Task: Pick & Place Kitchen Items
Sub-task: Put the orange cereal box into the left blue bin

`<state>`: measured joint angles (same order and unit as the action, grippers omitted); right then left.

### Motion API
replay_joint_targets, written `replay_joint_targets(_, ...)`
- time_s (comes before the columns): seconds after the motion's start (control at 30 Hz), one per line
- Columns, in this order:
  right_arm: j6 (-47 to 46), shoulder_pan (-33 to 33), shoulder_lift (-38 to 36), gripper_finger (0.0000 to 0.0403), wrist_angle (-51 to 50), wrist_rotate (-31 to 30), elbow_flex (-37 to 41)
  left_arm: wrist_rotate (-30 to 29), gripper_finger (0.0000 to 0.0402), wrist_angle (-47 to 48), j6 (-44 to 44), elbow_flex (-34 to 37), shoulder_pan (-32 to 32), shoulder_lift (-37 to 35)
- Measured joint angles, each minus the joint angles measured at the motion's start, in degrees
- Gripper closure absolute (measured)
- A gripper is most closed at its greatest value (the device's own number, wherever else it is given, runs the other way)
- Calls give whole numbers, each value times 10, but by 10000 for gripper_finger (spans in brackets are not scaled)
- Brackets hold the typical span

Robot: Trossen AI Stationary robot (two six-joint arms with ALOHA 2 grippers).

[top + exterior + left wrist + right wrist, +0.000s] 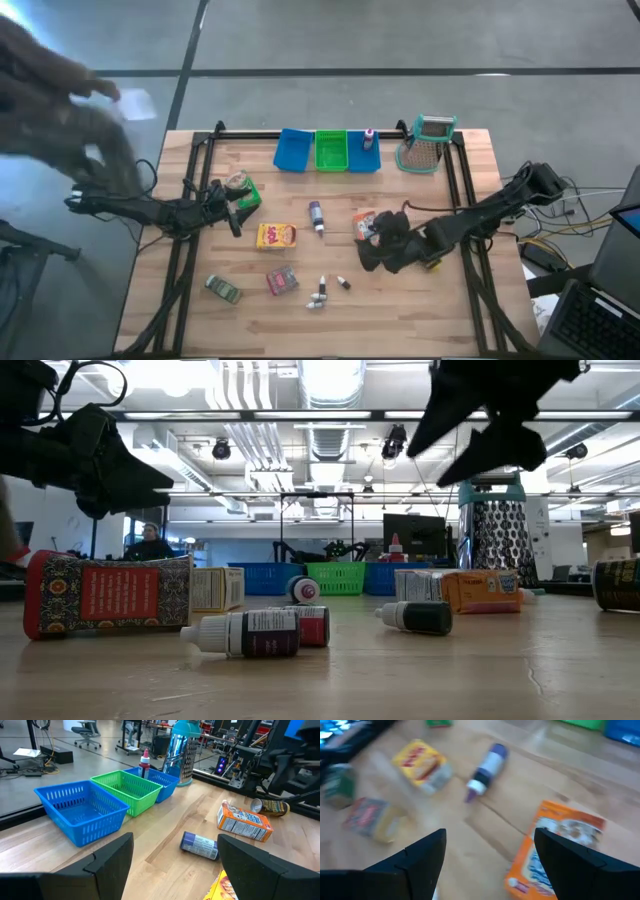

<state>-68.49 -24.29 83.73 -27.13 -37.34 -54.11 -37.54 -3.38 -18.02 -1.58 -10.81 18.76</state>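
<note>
Possible trouble first, closest to the right hand [490, 840]: partly open, holding nothing, hanging above the table [400, 310] on its right half. Seems to aim at the orange box [560, 845], but not centred on it; seen from the wrist, the box sits mostly under one finger and not in the gap. If lowered like this, probably a finger landing on top of the box instead of beside it, then a tilt or a skid, not a grip. Also flat and broad, this box; across the wrong side, maybe too wide for the opening.

A little farther, toward the middle of the table: the purple bottle [487, 767], lying on its side, near the box but apart from it. Round, so easy to send rolling if the box gets pushed that way. Beyond it, the yellow-red box [422, 762] and the pink-red packet [370, 817], well apart, likely out of danger.

Place of the orange box relative to the right hand: directly below and slightly to one side, not yet touched.

On the left half of the table, the left hand [175, 842]: also partly open, empty, waiting.

Farthest, along the far edge: the bins [331, 150], well apart from the box, so a long carry with time for a weak grip to slip.
</note>
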Motion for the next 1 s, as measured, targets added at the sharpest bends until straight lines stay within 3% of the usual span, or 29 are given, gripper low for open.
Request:
replay_joint_targets(0.1, -46, 11, 16, 102, -28, -1, 0, 0, 108, 0, 0, 0, 0, 0)
replay_joint_targets(0.2, -34, 21, 16, 110, -25, -3, 0, 0, 108, 0, 0, 0, 0, 0)
replay_joint_targets(0.5, 225, 21, 9, 139, 98, -4, 0, 0, 108, 0, 0, 0, 0, 0)
replay_joint_targets(0.63, 287, 21, 9, 154, 133, -3, 0, 0, 108, 0, 0, 0, 0, 0)
replay_joint_targets(0.77, 276, 31, 9, 164, 131, -2, 0, 0, 108, 0, 0, 0, 0, 0)
replay_joint_targets(1.0, 149, 57, 24, 154, 84, -3, -1, 0, 108, 0, 0, 0, 0, 0)
